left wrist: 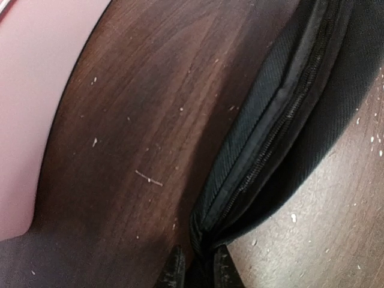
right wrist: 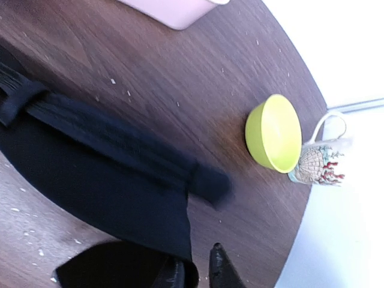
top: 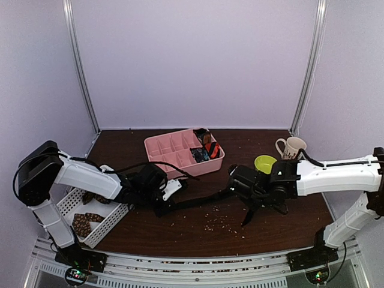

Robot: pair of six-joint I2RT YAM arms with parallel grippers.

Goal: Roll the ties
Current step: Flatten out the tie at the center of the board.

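Note:
A plain black tie (top: 201,200) is stretched just above the table between my two grippers. My left gripper (top: 161,207) is shut on its narrow part; in the left wrist view the tie (left wrist: 282,120) runs up and right from between the fingertips (left wrist: 198,273). My right gripper (top: 237,191) is shut on the wide end, which hangs below it. In the right wrist view the tie's (right wrist: 102,168) corner sits at my gripper (right wrist: 198,273). Rolled ties (top: 207,147), one orange-striped, sit in the pink box (top: 174,150). Brown patterned ties (top: 84,223) lie in the white basket (top: 69,201).
A green bowl (top: 264,163) and a patterned mug (top: 291,147) stand just behind my right arm; both show in the right wrist view, bowl (right wrist: 276,132) and mug (right wrist: 318,162). Small crumbs (top: 216,219) are scattered on the brown table. The pink box's wall (left wrist: 24,120) is close to my left gripper.

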